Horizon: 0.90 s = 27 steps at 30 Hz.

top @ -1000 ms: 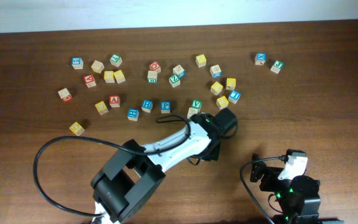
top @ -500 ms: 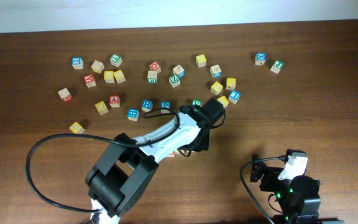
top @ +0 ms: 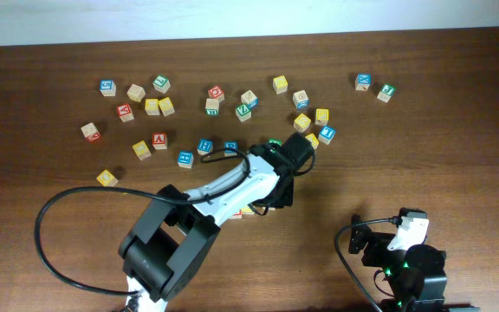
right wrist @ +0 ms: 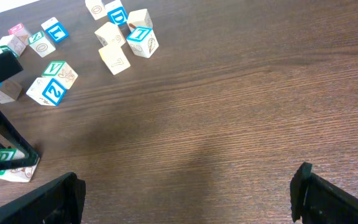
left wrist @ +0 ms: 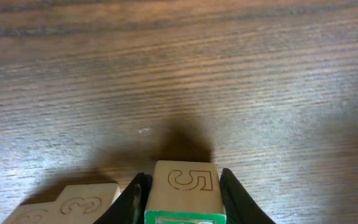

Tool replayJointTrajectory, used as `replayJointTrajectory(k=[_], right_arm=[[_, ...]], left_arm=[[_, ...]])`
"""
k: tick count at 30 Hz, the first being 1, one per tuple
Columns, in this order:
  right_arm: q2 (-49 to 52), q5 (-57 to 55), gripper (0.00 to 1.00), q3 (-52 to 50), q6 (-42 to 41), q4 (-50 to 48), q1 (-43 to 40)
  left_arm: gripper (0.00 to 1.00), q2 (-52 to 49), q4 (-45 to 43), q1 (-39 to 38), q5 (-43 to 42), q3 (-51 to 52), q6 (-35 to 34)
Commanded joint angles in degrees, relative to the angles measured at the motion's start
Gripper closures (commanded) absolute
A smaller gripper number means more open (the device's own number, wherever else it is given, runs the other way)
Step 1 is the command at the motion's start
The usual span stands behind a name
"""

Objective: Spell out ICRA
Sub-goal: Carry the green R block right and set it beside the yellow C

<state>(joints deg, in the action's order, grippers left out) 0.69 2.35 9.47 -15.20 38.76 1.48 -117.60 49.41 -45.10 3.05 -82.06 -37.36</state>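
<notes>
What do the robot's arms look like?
The left arm is white in the middle with chunky black joints, and a long black cable loops off it. The left fingers are black. The right arm is mostly black with a white piece near the top, tiny green lights and its own thin black wire. The right fingers are black too.
</notes>
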Motion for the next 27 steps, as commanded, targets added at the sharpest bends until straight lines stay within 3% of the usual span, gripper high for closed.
replayJointTrajectory(k=[1, 11, 13, 27], right_arm=[[-0.28, -0.7, 0.02, 0.17, 0.17, 0.09, -0.37], [-0.28, -0.7, 0.02, 0.17, 0.2, 0.09, -0.37], [-0.28, -0.7, 0.02, 0.17, 0.17, 0.09, -0.37], [-0.28, -0.68, 0.02, 0.17, 0.17, 0.09, -0.37]], left_arm=[[0.78, -0.68, -0.04, 0.66, 0.39, -1.09, -0.42], [0.79, -0.68, 1.22, 0.66, -3.26, -1.09, -7.17], [0.79, -0.68, 2.84, 0.66, -3.08, -1.09, -11.54], [0.6, -0.68, 2.47, 0.66, -0.57, -2.03, -7.54]])
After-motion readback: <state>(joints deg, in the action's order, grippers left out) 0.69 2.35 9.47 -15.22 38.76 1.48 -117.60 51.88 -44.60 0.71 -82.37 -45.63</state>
